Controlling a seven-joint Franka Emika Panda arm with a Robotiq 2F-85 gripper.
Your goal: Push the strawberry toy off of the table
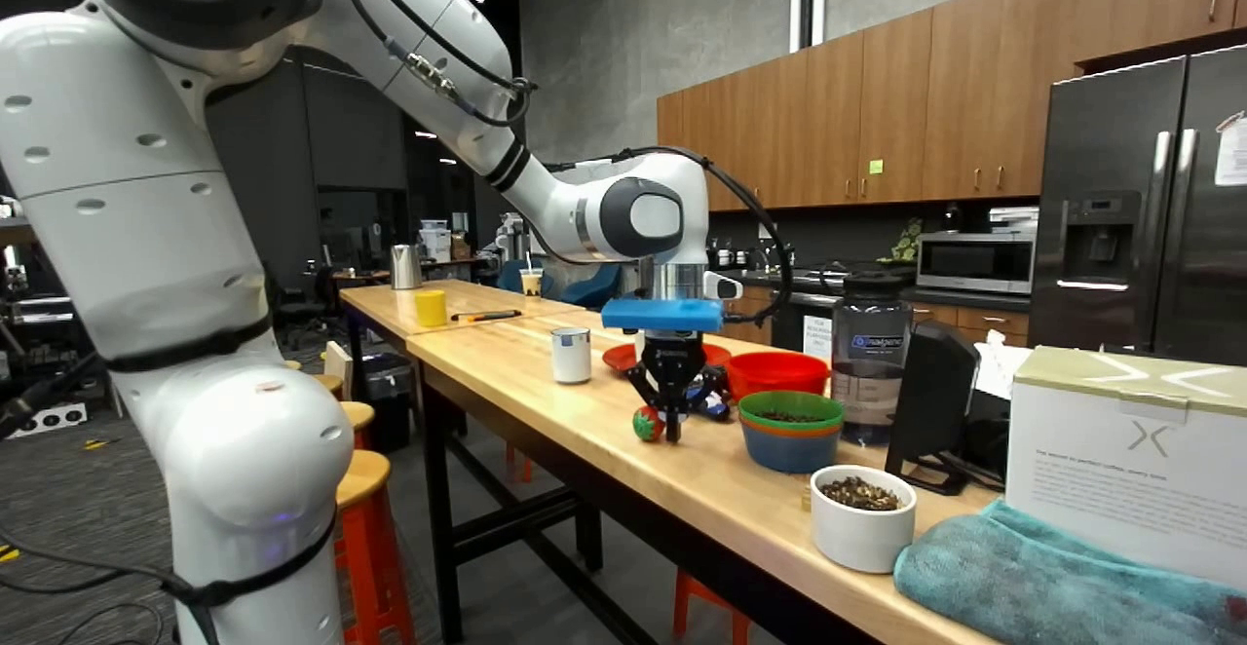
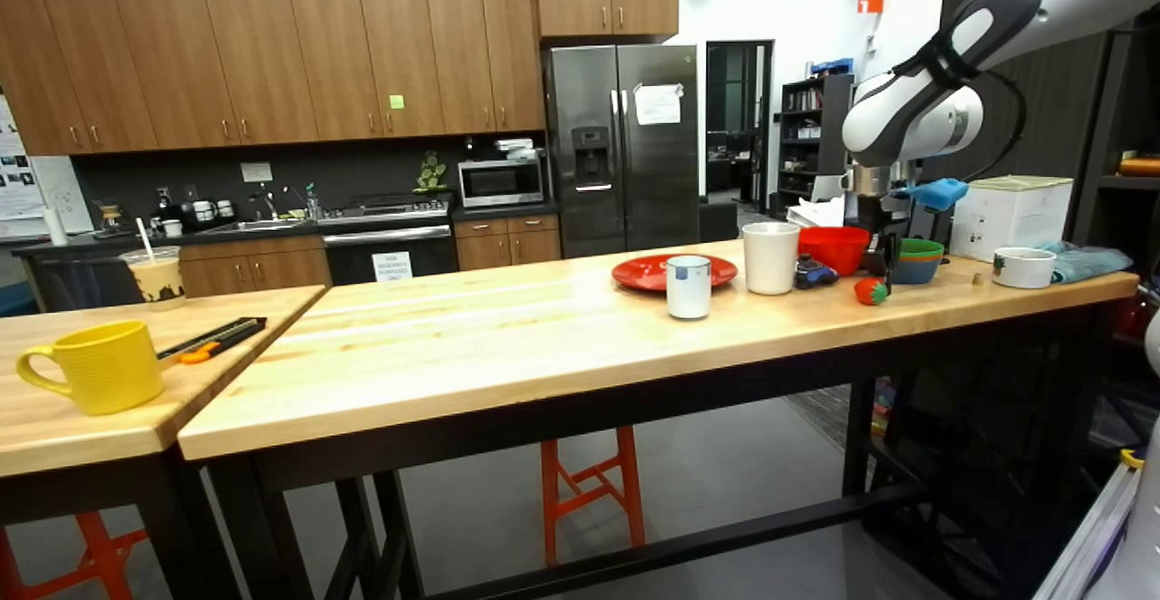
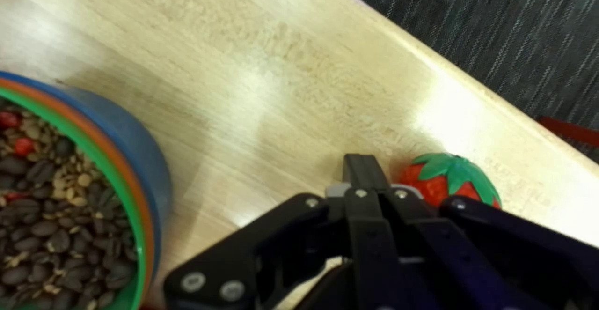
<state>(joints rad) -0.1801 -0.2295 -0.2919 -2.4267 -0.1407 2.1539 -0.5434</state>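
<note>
The strawberry toy is red with green leaves. It lies on the table top in both exterior views (image 1: 647,423) (image 2: 871,291), close to the table's long edge. The table (image 1: 507,372) has a light wooden top and black frame. My gripper (image 1: 672,438) points down with its fingertips low over the top, right beside the strawberry. In the wrist view the fingers (image 3: 359,158) are together with nothing between them. The strawberry (image 3: 461,176) is just right of them, partly hidden by a finger link. I cannot tell whether they touch.
Stacked green, orange and blue bowls (image 3: 157,169) with beans stand on the other side of the gripper. A red bowl (image 1: 776,372), a red plate (image 2: 645,272), white cups (image 2: 770,260), a white dish of seeds (image 1: 863,533) and a bottle (image 1: 870,362) are nearby. The table edge (image 3: 421,50) drops to carpet.
</note>
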